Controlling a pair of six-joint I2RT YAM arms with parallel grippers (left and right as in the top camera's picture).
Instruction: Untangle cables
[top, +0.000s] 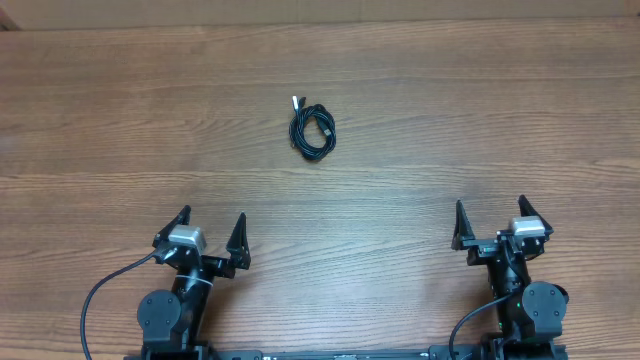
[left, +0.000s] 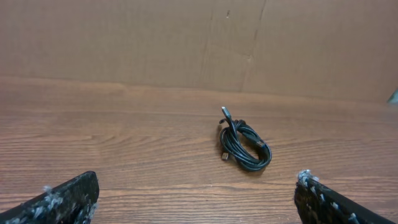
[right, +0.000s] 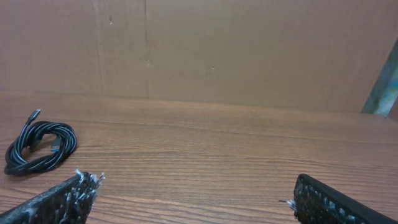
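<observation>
The cables (top: 312, 130), coiled at twelve o'clock, are looking light and floppy; grab near the silver plug end (top: 295, 100). Left tool (top: 212, 222) and right tool (top: 490, 208) are gaping wide, empty.

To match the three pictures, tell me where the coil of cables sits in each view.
Overhead: the coil of cables lies just left of centre, in the upper half.
Left wrist: the coil of cables, right of centre, mid-height.
Right wrist: the coil of cables, at the left edge, lower half.
Shared landmark: the wood-grain table under it in all three.
</observation>
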